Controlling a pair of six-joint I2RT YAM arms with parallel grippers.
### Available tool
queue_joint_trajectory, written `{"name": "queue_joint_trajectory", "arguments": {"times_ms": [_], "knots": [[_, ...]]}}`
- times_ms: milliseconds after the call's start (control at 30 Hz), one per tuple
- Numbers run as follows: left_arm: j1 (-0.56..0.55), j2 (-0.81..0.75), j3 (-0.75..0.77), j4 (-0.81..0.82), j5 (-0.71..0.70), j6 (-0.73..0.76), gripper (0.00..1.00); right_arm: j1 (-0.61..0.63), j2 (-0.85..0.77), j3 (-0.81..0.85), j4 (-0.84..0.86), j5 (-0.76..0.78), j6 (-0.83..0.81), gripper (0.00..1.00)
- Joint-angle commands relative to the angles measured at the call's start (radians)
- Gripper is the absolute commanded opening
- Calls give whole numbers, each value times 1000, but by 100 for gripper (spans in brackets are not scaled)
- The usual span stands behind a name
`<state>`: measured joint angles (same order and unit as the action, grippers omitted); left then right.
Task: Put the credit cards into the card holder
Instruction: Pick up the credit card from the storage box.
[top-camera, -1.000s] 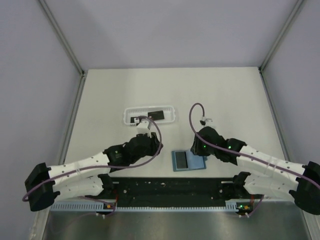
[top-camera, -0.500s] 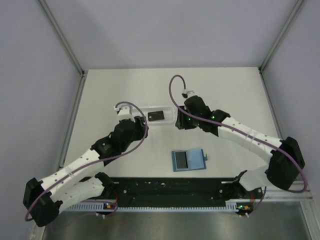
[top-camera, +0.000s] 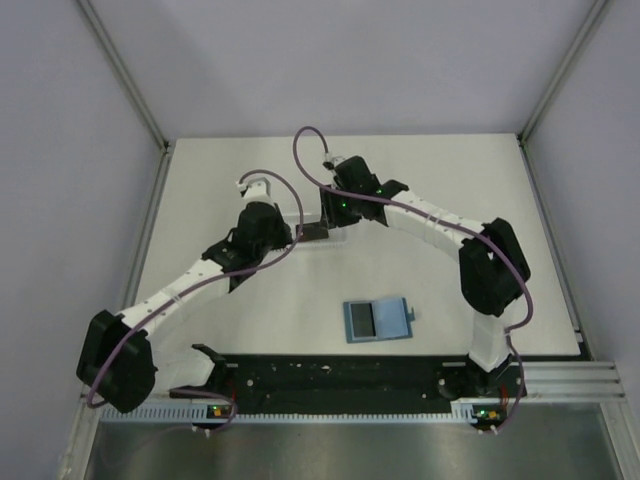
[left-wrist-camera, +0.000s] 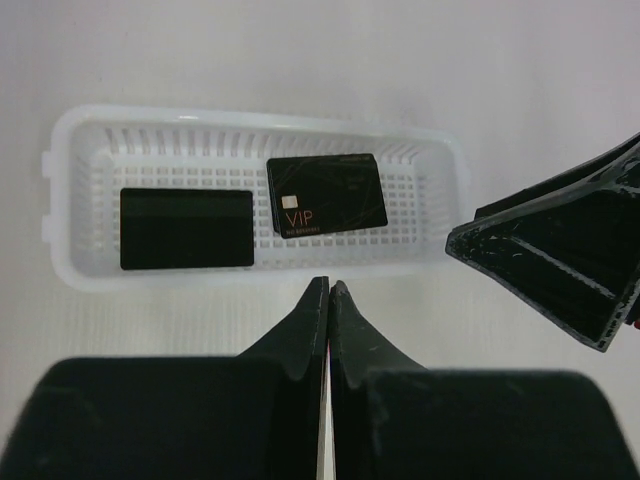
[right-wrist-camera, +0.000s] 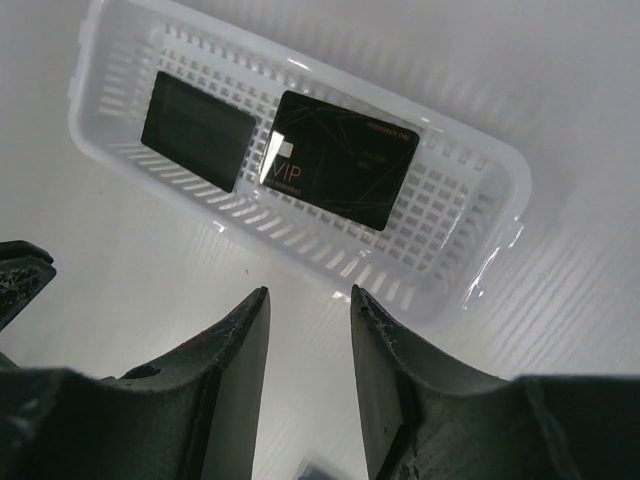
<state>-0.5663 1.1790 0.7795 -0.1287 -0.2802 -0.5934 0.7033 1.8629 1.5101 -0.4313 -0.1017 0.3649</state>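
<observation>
Pale walls (top-camera: 350, 60) are enclosing the white desk (top-camera: 480, 200). Left fingers (left-wrist-camera: 305, 340), pressing together, and right fingers (right-wrist-camera: 240, 340), standing apart, are now reaching the basket (left-wrist-camera: 250, 115).

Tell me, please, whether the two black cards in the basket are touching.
Apart. The left wrist view shows a strip of bare basket mesh between the plain card and the VIP card.

White-and-black jointed arms (top-camera: 182, 290), looping purple cables (top-camera: 297, 152), green lights (top-camera: 343, 203).
</observation>
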Motion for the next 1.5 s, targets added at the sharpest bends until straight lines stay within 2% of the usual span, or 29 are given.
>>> {"name": "queue_joint_trajectory", "arguments": {"times_ms": [0, 133, 533, 900, 1100, 1467], "knots": [[49, 112, 79, 151, 84, 50, 0, -50, 73, 94, 23, -52, -14, 38], [83, 228, 122, 204, 156, 78, 0, -71, 134, 151, 23, -96, -6, 38], [112, 428, 176, 228, 159, 60, 0, -93, 246, 188, 19, -151, 29, 39], [152, 524, 176, 248, 183, 50, 0, -97, 303, 203, 9, -145, 54, 43], [151, 596, 214, 205, 216, 60, 0, -96, 324, 217, 3, -145, 62, 45], [152, 648, 205, 221, 231, 61, 0, -97, 363, 246, -23, -156, 54, 45]]}}
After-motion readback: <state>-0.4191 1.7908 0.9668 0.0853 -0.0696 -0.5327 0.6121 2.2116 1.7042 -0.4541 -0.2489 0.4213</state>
